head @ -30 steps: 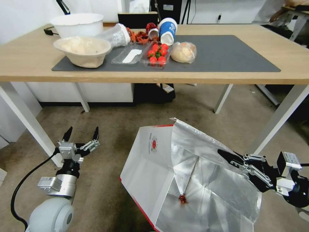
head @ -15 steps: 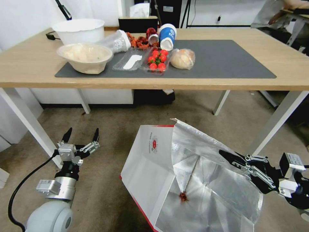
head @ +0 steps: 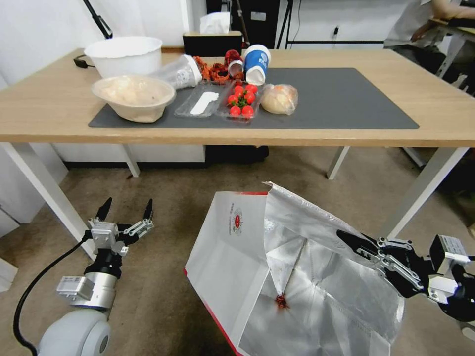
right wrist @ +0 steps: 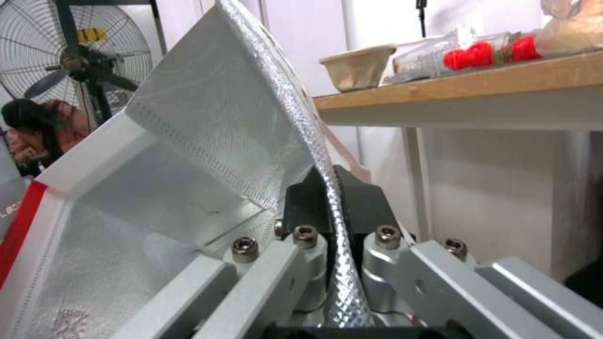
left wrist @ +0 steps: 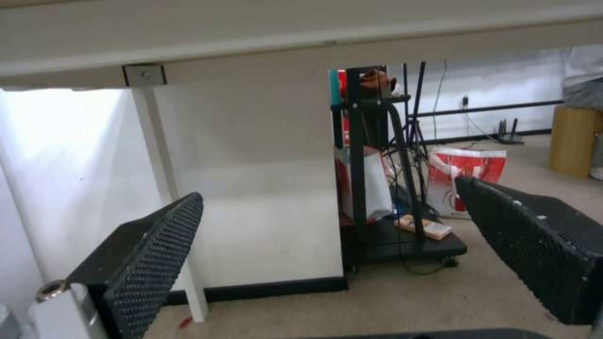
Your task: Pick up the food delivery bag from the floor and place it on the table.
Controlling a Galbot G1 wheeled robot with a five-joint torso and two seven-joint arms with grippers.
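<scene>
Silver foil lining fills the lower centre of the head view, where the food delivery bag (head: 277, 277) is tipped open toward the camera, its white outer wall and small red logo facing left and a red edge running along its lower left side. At the lower right of the frame the right gripper (head: 352, 243) is clenched on the bag's foil rim; in the right wrist view the foil sheet (right wrist: 314, 155) runs straight down between the two closed black fingers. The floor (head: 163, 198), brown-grey and stained, spreads around the bag, though whether the bag's base touches it cannot be told. At the lower left of the head view the left gripper (head: 126, 210) hangs apart from the bag with its fingers spread and nothing between them, near a white table leg. Across the upper part of the frame runs the table (head: 435, 113) with its dark grey mat (head: 346, 99); on the mat's left half sit a beige bowl (head: 132, 97), a tray of red tomatoes (head: 241, 96) and a bagged bun (head: 279, 98).
</scene>
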